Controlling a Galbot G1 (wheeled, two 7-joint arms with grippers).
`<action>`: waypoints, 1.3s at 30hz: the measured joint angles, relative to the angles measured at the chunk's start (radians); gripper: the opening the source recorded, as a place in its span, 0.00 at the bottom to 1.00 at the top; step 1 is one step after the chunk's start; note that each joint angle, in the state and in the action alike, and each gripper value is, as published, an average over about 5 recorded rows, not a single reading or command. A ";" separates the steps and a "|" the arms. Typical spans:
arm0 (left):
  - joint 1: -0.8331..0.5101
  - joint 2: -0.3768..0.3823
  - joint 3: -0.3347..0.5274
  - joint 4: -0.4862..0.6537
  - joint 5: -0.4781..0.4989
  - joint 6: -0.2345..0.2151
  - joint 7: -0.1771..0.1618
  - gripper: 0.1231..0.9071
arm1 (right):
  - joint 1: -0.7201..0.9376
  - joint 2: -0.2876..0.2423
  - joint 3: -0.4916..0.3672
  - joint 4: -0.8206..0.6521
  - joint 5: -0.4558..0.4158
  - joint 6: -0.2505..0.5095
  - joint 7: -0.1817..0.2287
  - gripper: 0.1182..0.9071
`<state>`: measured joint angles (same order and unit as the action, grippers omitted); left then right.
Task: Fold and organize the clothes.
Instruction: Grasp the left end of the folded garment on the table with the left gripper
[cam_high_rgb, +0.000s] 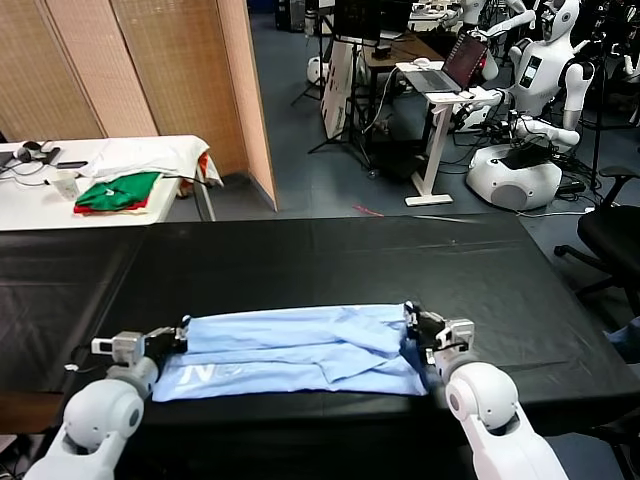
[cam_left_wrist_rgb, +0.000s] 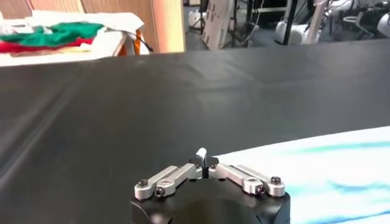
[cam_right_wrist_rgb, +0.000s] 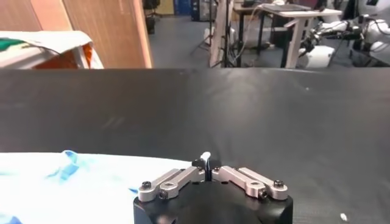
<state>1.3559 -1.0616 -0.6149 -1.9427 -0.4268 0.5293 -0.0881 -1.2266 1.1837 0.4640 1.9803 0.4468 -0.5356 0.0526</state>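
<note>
head view / shirt: pale blue t-shirt (cam_high_rgb: 300, 352) lies as a long band already folded lengthwise, near the front edge of the black table (cam_high_rgb: 330, 255), faint white lettering at its left end.
head view / left gripper: left gripper (cam_high_rgb: 180, 336) sits at the band's left end, touching or just beside the cloth; finger spread not readable here.
head view / right gripper: right gripper (cam_high_rgb: 415, 325) sits at the band's right end, over the cloth edge.
left wrist view / left gripper: the linkage bars are spread and the fingertips appear together at centre, nothing visibly between them; i cannot tell open from closed. cloth lies just beside.
right wrist view / right gripper: same picture, state cannot be told; blue cloth beside it, a small raised wrinkle.
step judged: letting go of both ends after laying the band down.
technique: open the gripper at each end, then back off the cloth so layers do not slide.
</note>
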 joint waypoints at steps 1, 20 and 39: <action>0.006 -0.004 -0.005 -0.005 0.002 -0.004 -0.001 0.68 | -0.009 -0.005 0.007 0.011 0.004 0.000 -0.001 0.96; 0.148 -0.171 -0.149 -0.056 -0.171 -0.047 0.002 1.00 | -0.128 -0.037 0.043 0.138 0.029 0.007 -0.016 1.00; 0.186 -0.245 -0.172 -0.040 -0.201 -0.089 0.022 0.93 | -0.131 -0.036 0.043 0.139 0.032 0.012 -0.028 1.00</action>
<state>1.5424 -1.3067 -0.7870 -1.9830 -0.6275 0.4404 -0.0659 -1.3577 1.1473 0.5067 2.1196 0.4783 -0.5233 0.0248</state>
